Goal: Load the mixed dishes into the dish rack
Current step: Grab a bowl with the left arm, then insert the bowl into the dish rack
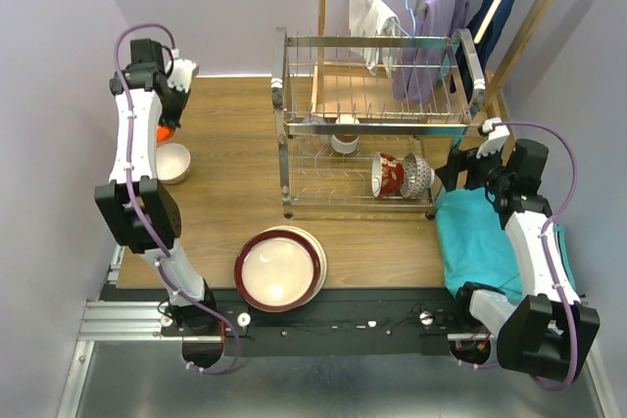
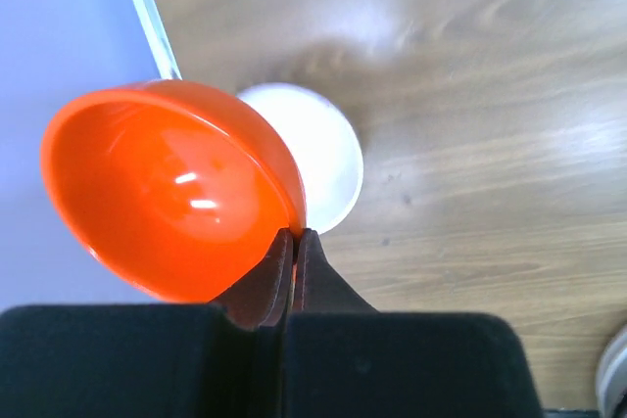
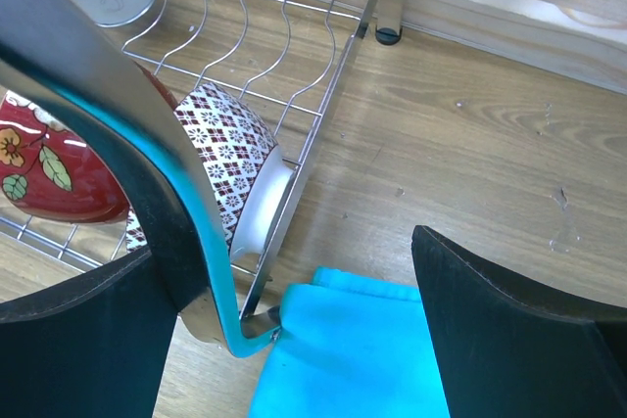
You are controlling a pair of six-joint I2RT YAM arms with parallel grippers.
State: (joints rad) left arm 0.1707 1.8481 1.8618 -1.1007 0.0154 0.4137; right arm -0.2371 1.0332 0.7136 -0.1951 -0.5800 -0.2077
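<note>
Two arms, only one busy. The left gripper (image 2: 294,234) had its jaws pinched together on the rim of the orange bowl (image 2: 167,193). It held the bowl tipped on its side near the table's far-left corner, close to a pale bowl (image 2: 318,154) resting on the wood.

The dish rack (image 1: 372,124) sat along the far edge, off to the right of the held bowl. Its long axis ran left to right, so its left end was nearest the left arm.

The right gripper (image 3: 284,252) had its jaws spread wide and empty by the rack's right end, beside a teal cloth (image 3: 343,359). My guess: the carry goes rightward.
</note>
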